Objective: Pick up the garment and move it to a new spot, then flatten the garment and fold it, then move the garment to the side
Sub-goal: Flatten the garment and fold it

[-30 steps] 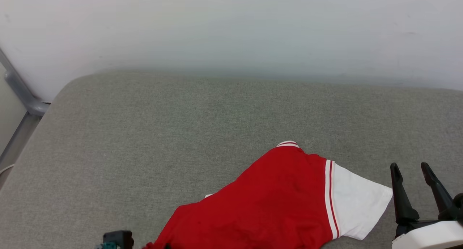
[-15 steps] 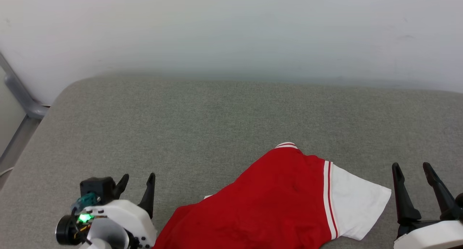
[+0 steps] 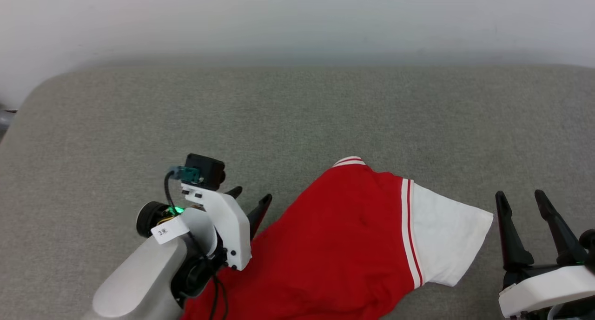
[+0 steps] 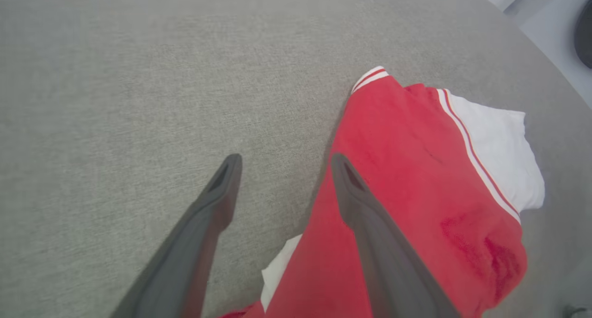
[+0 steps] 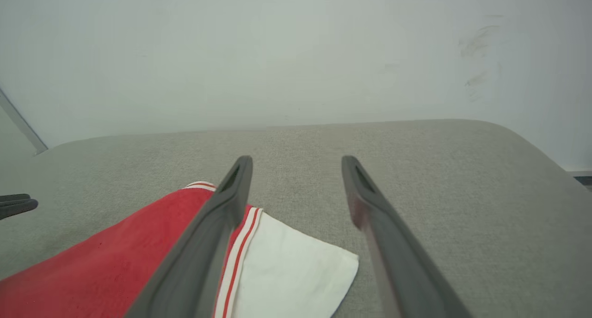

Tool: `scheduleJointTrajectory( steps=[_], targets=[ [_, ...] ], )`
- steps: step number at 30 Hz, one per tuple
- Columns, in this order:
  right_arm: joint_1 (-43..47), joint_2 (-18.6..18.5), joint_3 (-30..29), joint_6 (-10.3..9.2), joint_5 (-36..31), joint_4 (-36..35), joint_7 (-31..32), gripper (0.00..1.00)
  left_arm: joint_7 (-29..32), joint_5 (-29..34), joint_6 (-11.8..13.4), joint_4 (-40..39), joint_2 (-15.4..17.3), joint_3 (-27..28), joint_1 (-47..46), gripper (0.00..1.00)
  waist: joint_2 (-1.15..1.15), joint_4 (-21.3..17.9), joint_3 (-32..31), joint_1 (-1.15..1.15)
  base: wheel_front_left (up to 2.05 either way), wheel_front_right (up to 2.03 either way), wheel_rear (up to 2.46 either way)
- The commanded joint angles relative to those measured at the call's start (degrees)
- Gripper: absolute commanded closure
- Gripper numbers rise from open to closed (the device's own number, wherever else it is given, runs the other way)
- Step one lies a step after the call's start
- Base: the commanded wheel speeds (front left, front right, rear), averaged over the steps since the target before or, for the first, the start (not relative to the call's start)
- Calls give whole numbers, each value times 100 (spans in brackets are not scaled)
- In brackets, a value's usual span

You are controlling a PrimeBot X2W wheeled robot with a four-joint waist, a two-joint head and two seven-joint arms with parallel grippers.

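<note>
the garment [image 3: 344, 245] lies rumpled on the grey padded surface [image 3: 297, 115], long axis slanting from near-left to far-right. my left fingers [image 4: 365, 216], spread and empty, straddle its left edge, nearest. my right fingers [image 3: 509, 231], also spread, stand beside the white sleeve [image 3: 446, 236].

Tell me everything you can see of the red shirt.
The garment is a bright red, thin, soft-looking jersey T-shirt with a white short sleeve edged in red-and-white stripes and striped collar trim. It lies loosely spread and rumpled on the grey fabric surface, its near end cut off by the head view's bottom edge. The open left gripper straddles its left edge; contact is unclear.
</note>
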Motion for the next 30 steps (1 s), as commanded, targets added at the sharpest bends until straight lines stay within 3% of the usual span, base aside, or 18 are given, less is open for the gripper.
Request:
scheduleJointTrajectory(
  steps=[1,8,15,16,17,18,25,30],
  targets=[
    [-102,13,-24,-6,10,30,-43,0,230,22,-162,157,-75,-177,-220,0,0,-240,303,0,0,0,0],
    [-236,13,1,-6,67,162,-109,0,1074,61,-606,698,-193,-692,-704,0,0,-426,638,0,0,0,0],
    [-350,14,73,-6,127,271,-182,0,1910,55,-789,1294,-202,-1124,-826,0,0,-504,793,0,0,0,0],
    [-370,13,85,-6,136,291,-197,0,1911,34,-795,1341,-239,-1125,-834,44,0,-512,800,0,0,0,0],
    [-371,13,76,-6,161,313,-207,0,1844,96,-790,1374,-251,-1134,-896,78,0,-516,802,0,0,0,0],
    [-361,13,63,-6,176,339,-207,0,1714,165,-758,1396,-263,-1119,-956,100,0,-517,800,0,0,0,0],
    [-221,14,-36,-6,248,493,-224,0,385,883,-318,1340,-368,-957,-1457,100,0,-458,558,0,0,0,0],
    [-164,13,-21,-6,275,516,-188,0,-272,1375,40,1116,-640,-1082,-1616,100,0,-418,374,0,0,0,0]
  ],
)
